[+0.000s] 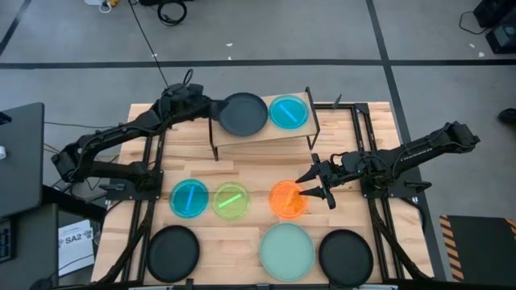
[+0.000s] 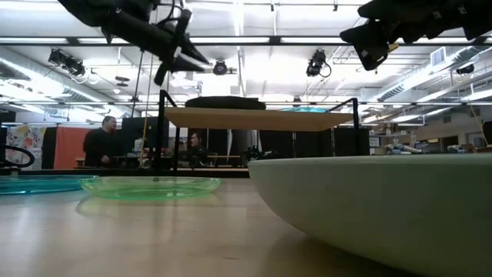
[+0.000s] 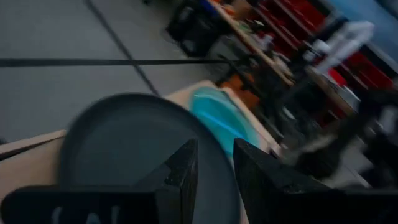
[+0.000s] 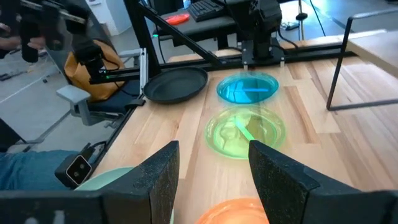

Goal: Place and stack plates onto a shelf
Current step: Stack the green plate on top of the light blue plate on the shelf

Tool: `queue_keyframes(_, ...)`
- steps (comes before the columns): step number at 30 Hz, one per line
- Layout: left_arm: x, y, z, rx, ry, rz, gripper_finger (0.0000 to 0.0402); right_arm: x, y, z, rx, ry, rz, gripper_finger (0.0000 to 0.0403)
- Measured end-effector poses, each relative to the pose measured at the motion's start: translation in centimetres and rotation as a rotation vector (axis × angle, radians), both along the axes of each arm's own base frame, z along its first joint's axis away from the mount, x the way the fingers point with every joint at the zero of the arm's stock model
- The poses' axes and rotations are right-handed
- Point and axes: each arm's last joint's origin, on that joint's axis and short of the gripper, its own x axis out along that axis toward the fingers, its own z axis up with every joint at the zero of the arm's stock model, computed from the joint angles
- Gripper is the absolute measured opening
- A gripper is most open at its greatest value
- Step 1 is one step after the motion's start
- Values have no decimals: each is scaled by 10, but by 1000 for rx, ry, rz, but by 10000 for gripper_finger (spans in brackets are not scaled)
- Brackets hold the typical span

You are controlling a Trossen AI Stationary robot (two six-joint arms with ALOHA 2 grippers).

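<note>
High view looks straight down on the bench (image 1: 242,171); low view sits at bench level, facing the shelf (image 2: 257,118); wrist views peer past each gripper, sharing the plates

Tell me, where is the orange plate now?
In the high view the orange plate lies on the table, right of the green plate, in front of the shelf, under the open right gripper.

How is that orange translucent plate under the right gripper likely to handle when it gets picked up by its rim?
The orange plate looks thin, translucent plastic, so probably light and fairly stiff. Its glossy surface may be slippery in the right gripper, whose fingers stand open above its edge. Shallow and flat on the table, it seems unlikely to roll or tip.
</note>
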Motion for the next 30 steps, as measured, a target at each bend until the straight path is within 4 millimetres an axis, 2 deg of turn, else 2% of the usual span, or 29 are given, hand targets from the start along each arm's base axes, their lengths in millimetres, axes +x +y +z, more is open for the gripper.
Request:
queue_keyframes(6,5,-30,13,117,-8,-174,107,-1,0,-3,-4,26,-1,199)
queue_keyframes(13,14,-76,22,188,-27,-375,107,-1,0,-3,-3,27,0,199)
queue_keyframes(19,24,-115,20,205,-15,-545,107,-1,0,-3,-4,30,0,199)
queue_keyframes(26,24,-156,6,196,122,-639,107,-1,0,-3,-4,32,0,199)
queue_keyframes(30,19,-173,-5,143,238,-646,107,-1,0,-3,-5,32,0,199)
